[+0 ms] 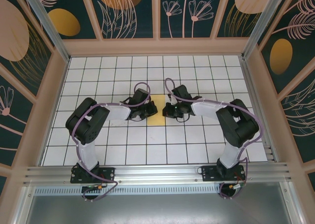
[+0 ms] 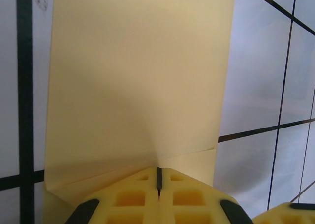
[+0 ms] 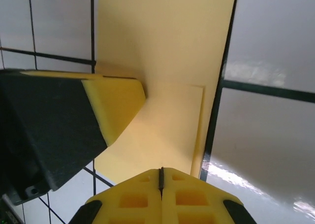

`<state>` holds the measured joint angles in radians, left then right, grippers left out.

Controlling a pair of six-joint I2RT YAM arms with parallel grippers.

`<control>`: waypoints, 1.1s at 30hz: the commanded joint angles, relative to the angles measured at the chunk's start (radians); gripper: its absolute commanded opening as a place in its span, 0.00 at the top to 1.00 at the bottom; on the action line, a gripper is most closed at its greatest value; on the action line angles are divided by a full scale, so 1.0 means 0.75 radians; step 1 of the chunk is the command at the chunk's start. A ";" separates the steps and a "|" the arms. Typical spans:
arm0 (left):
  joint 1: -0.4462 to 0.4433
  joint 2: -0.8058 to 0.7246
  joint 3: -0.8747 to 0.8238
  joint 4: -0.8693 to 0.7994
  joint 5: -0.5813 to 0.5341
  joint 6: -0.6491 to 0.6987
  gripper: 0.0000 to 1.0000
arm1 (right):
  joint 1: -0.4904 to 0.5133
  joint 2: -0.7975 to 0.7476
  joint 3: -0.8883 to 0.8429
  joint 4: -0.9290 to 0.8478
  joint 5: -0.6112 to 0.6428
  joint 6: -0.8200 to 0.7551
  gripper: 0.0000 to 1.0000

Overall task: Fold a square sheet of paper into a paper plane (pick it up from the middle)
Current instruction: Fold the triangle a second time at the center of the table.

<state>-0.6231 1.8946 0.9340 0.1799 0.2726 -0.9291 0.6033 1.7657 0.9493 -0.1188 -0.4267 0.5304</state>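
Closest to me, a metal rail (image 1: 157,174) holds both arm bases. Past it is the desk (image 1: 98,150), white tiles with dark lines. In its middle lies the yellow square sheet of paper (image 1: 156,117), with a flap folded over. The left end effector (image 1: 142,112) and the right end effector (image 1: 170,111) meet over it. Each has its fingers pressed together, with the tips on the paper. Behind them stand wood-framed walls (image 1: 128,12), painted dark with pale plants and orange rounds.
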 commanded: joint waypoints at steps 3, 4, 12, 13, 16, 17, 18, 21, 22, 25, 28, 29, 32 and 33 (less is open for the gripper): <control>-0.004 0.041 -0.022 -0.048 -0.031 0.022 0.99 | 0.014 0.086 0.037 -0.021 -0.065 -0.017 1.00; -0.004 0.039 -0.020 -0.046 -0.028 0.021 0.99 | 0.016 0.093 0.035 -0.021 -0.075 -0.022 1.00; -0.004 -0.025 -0.008 0.001 0.015 0.048 0.95 | 0.017 0.140 0.029 -0.088 -0.049 -0.058 1.00; -0.004 -0.053 -0.024 0.036 0.030 0.048 0.94 | 0.018 0.148 0.029 -0.101 -0.033 -0.059 1.00; -0.004 -0.118 -0.077 0.138 0.082 0.045 0.92 | 0.018 0.167 0.035 -0.127 0.000 -0.059 1.00; -0.006 -0.130 -0.096 0.164 0.097 0.041 0.92 | 0.017 0.174 0.033 -0.133 0.007 -0.058 1.00; -0.006 -0.137 -0.112 0.185 0.109 0.039 0.91 | 0.016 0.179 0.033 -0.137 0.012 -0.057 1.00; -0.009 -0.125 -0.150 0.211 0.126 0.032 0.91 | 0.014 0.187 0.036 -0.144 0.023 -0.057 1.00; -0.011 -0.107 -0.152 0.201 0.125 0.030 0.92 | 0.015 0.189 0.035 -0.147 0.023 -0.057 1.00; -0.013 -0.061 -0.141 0.170 0.120 0.029 0.93 | 0.014 0.193 0.040 -0.158 0.036 -0.061 1.00; -0.012 -0.031 -0.112 0.107 0.078 0.046 0.94 | 0.016 0.204 0.040 -0.171 0.047 -0.067 1.00; -0.012 -0.025 -0.100 0.075 0.051 0.057 0.94 | 0.015 0.206 0.041 -0.177 0.052 -0.069 1.00; -0.011 -0.017 -0.080 0.007 -0.031 0.090 0.94 | 0.014 0.214 0.040 -0.199 0.076 -0.082 1.00; -0.012 -0.018 -0.073 -0.013 -0.053 0.102 0.94 | 0.011 0.218 0.040 -0.208 0.087 -0.086 1.00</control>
<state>-0.6254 1.8603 0.8562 0.2508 0.3122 -0.8989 0.6106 1.8576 0.9966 -0.1783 -0.4683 0.4953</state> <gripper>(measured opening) 0.069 0.056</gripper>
